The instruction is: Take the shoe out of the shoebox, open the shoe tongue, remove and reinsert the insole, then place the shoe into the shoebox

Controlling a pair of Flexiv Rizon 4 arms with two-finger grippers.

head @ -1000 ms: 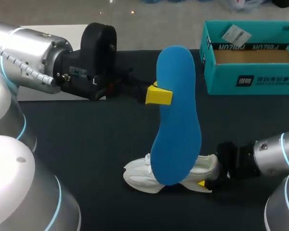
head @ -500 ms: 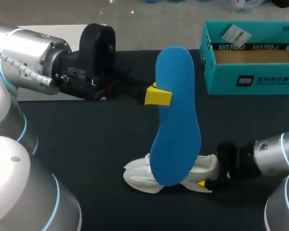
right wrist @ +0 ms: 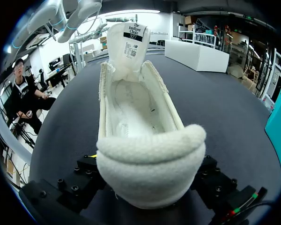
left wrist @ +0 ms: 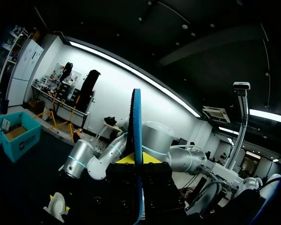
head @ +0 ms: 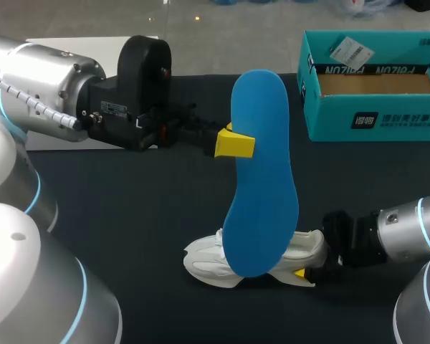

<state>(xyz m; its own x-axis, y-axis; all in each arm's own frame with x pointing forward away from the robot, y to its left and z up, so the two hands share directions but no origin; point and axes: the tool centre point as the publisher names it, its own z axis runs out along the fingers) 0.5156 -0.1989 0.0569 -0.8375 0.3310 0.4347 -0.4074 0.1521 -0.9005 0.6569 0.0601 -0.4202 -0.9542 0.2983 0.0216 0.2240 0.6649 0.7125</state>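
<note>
Left jaws closed on blue insole (head: 261, 179), held upright over counter (head: 129, 215). Right jaws grip heel of white shoe (head: 208, 265) resting on counter, tongue (right wrist: 126, 47) lifted. Open teal shoebox (head: 322, 118) well apart, at counter's far right.

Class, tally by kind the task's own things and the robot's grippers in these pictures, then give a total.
shoe: 1
insole: 1
shoebox: 1
grippers: 2 (left gripper, right gripper)
total: 5
</note>
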